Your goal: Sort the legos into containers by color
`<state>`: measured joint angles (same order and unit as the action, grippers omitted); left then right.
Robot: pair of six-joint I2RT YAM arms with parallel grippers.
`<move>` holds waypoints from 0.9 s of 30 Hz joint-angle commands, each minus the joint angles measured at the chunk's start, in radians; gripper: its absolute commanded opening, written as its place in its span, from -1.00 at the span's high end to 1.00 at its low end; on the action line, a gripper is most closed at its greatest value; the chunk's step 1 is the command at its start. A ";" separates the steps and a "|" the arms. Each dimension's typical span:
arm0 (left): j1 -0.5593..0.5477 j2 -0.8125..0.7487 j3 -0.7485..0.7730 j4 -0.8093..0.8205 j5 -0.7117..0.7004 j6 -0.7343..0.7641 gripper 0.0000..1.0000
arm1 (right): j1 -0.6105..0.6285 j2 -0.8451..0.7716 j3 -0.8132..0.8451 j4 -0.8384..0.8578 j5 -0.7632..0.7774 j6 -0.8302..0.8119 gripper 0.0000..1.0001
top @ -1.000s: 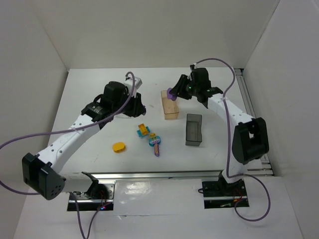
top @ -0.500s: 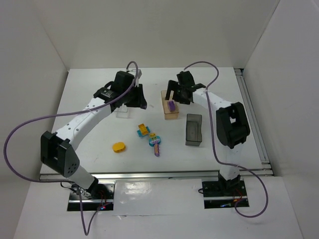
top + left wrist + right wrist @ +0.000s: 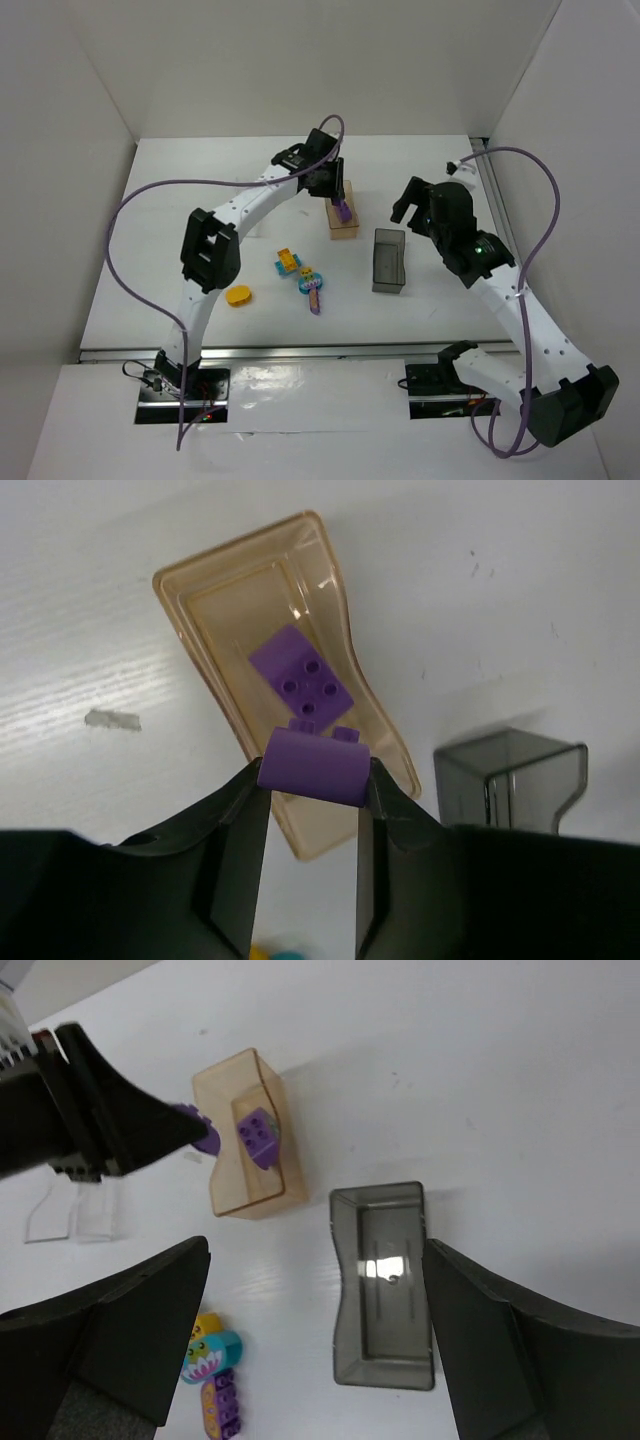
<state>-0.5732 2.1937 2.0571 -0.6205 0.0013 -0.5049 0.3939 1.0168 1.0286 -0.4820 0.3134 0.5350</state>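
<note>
Being clamped in left pincer [image 3: 315, 780]: purple brick [image 3: 312, 765], directly over orange bin [image 3: 240, 610]; right pincer [image 3: 315, 1250] gaping, empty, farther off.

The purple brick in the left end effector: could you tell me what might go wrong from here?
1. The held purple brick seems to hang near one end of the orange-tan bin; released here, it may clip the rim and fall outside.
2. It could strike the purple brick already inside and bounce out.
3. Lowering the left end effector might nudge the bin.
</note>
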 commanded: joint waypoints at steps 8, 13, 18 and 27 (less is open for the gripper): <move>-0.007 0.053 0.227 -0.065 -0.021 -0.021 -1.00 | -0.006 -0.048 -0.019 -0.162 0.018 0.002 -0.88; -0.027 -0.202 0.059 -0.065 -0.119 0.014 -1.00 | 0.017 -0.037 -0.099 -0.086 -0.089 -0.009 -0.74; -0.027 -0.524 -0.239 -0.012 -0.149 0.055 -1.00 | 0.147 0.043 -0.159 0.026 -0.164 -0.009 -0.64; 0.042 -0.863 -0.586 -0.007 -0.210 -0.043 -1.00 | 0.660 0.368 -0.116 0.102 0.074 0.150 -0.88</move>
<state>-0.5529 1.3701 1.5421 -0.6132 -0.1776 -0.5045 0.9630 1.3090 0.8700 -0.4259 0.2687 0.6033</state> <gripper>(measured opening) 1.000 0.934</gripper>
